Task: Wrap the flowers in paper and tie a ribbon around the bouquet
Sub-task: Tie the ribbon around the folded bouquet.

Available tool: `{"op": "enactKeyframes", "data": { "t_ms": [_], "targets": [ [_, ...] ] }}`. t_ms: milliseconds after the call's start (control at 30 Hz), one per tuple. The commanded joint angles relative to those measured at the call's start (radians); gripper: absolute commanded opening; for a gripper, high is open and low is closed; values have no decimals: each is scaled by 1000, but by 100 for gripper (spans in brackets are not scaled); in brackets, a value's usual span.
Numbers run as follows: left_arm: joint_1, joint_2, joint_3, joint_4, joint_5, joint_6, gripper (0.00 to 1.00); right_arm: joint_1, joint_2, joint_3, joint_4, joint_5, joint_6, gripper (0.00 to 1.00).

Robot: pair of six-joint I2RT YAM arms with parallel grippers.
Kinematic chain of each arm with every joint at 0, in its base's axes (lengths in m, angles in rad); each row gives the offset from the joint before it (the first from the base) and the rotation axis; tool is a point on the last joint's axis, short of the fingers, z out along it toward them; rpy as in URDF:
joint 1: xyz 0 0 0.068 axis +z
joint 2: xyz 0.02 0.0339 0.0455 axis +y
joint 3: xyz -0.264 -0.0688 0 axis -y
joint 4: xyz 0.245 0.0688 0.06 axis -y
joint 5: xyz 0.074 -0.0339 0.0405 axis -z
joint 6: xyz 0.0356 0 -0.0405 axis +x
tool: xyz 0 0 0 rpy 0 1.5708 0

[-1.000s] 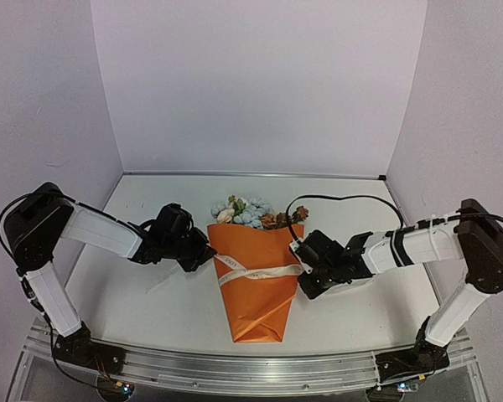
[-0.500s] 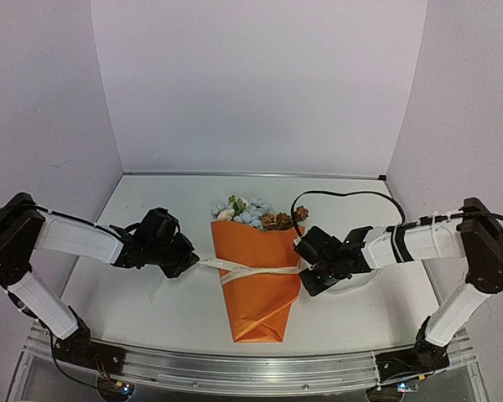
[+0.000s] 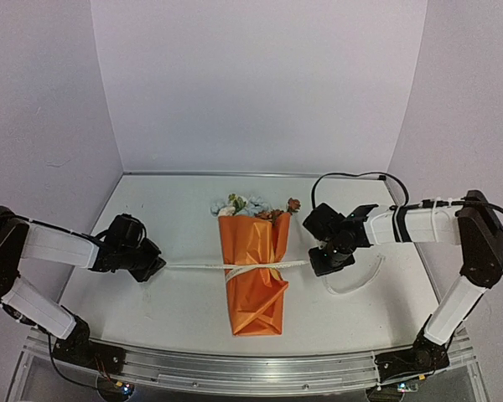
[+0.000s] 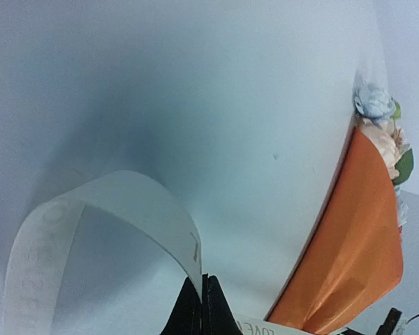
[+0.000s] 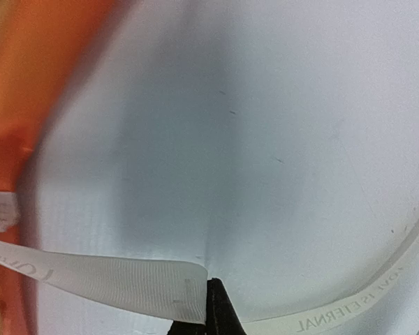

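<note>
The bouquet lies mid-table as an orange paper (image 3: 253,293) cone, with the flowers (image 3: 245,206) poking out of its far end. The cream ribbon (image 3: 197,266) runs taut across the cone's waist, which is pinched in there. My left gripper (image 3: 156,267) is left of the cone, shut on one ribbon end. In the left wrist view the ribbon (image 4: 119,202) loops up out of the closed left gripper (image 4: 203,280), with the paper (image 4: 356,258) to its right. My right gripper (image 3: 319,260), on the cone's other side, is shut on the ribbon (image 5: 112,276); the right gripper (image 5: 211,285) shows closed tips.
A loose ribbon tail (image 3: 362,280) curves on the table beyond the right gripper. The white table (image 3: 168,209) is walled on the left, back and right. A black cable (image 3: 352,177) loops above the right arm.
Both grippers have moved outward, away from the cone. The slack ribbon has been drawn taut, and the cone has narrowed at its waist.
</note>
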Motion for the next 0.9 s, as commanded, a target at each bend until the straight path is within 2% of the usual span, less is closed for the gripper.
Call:
{"op": "enactKeyframes", "data": {
  "t_ms": [0,100,167,400,600,867],
  "targets": [
    [292,-88,-96,-36,59,118,0,-154,-121,-164,-83,119,174,0],
    [429,-120,-95,-51,98,186,0,-255,-240,-296,-39,119,247,0],
    [476,-118,-85,-65,127,206,0,-303,-305,-361,-7,93,277,0],
    [523,-81,-46,-56,154,219,0,-319,-391,-413,9,73,303,0],
    [620,-81,-38,-65,202,238,0,-421,-475,-512,7,43,355,0],
    [702,-80,-19,-77,237,271,0,-464,-584,-559,-42,47,381,0]
  ]
}}
